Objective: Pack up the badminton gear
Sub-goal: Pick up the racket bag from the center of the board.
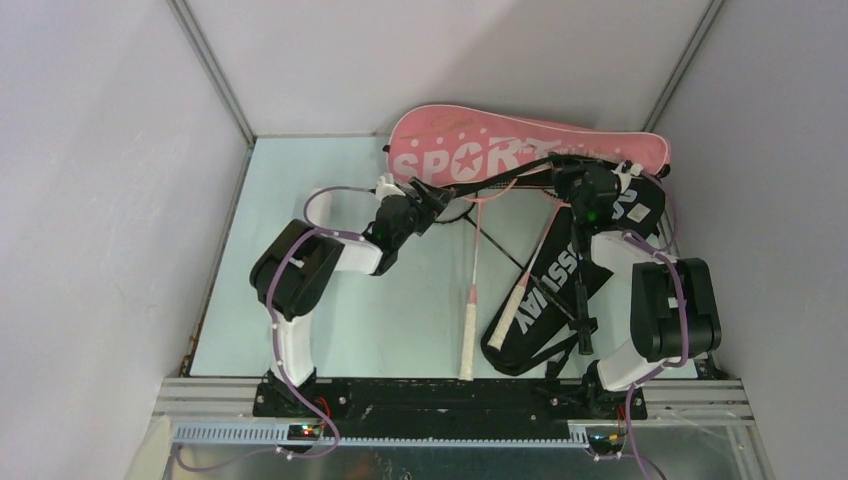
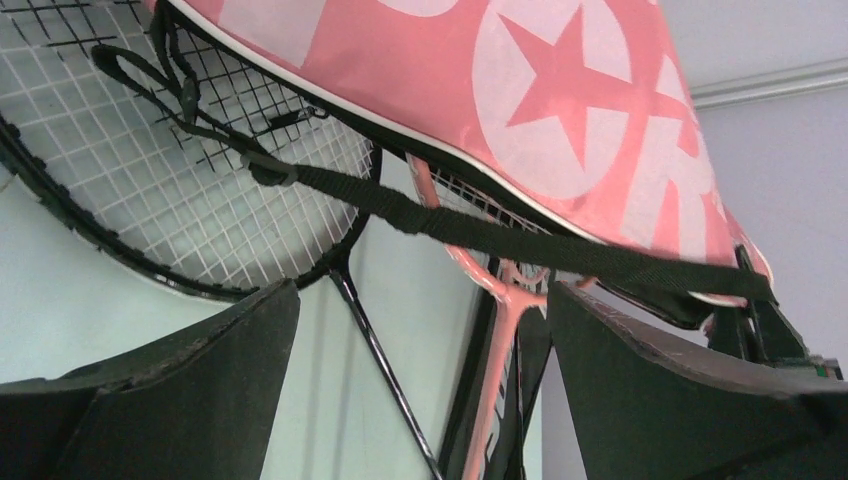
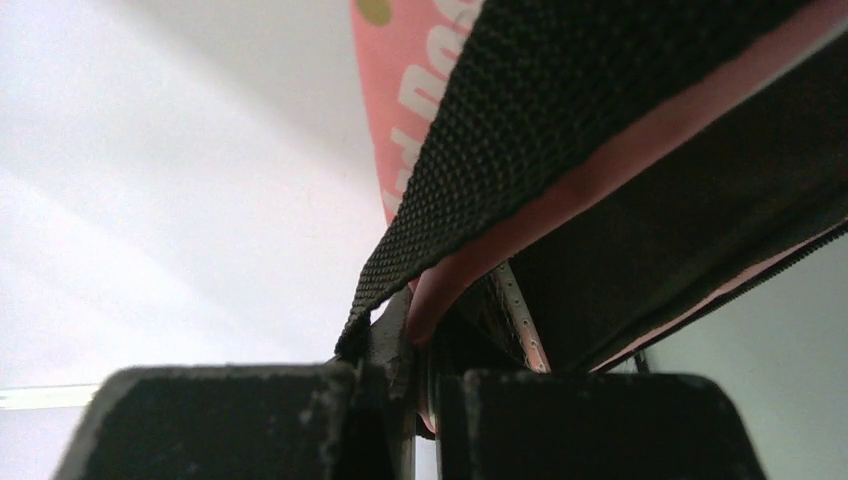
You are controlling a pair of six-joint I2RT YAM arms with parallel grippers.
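The pink "SPORT" bag (image 1: 500, 150) lies across the back of the table, its near edge lifted. My right gripper (image 1: 562, 178) is shut on that edge and its black strap (image 3: 500, 130), as the right wrist view (image 3: 425, 375) shows. My left gripper (image 1: 437, 197) is open under the bag (image 2: 560, 90), its jaws (image 2: 422, 290) wide apart and empty, below the strap (image 2: 480, 235). A black racket head (image 2: 150, 170) and a pink racket throat (image 2: 510, 300) lie under the bag. Two white-gripped racket handles (image 1: 468, 335) (image 1: 508, 318) stick out towards me. The black "CROSSWAY" bag (image 1: 553, 290) lies at the right. Shuttlecocks are out of view; a white tube-like thing stands at the left.
A black racket handle (image 1: 582, 325) lies on the black bag near the right arm's base. Grey walls close in the pale green table (image 1: 330, 320) on the left, back and right. A metal rail (image 1: 450, 432) runs along the near edge.
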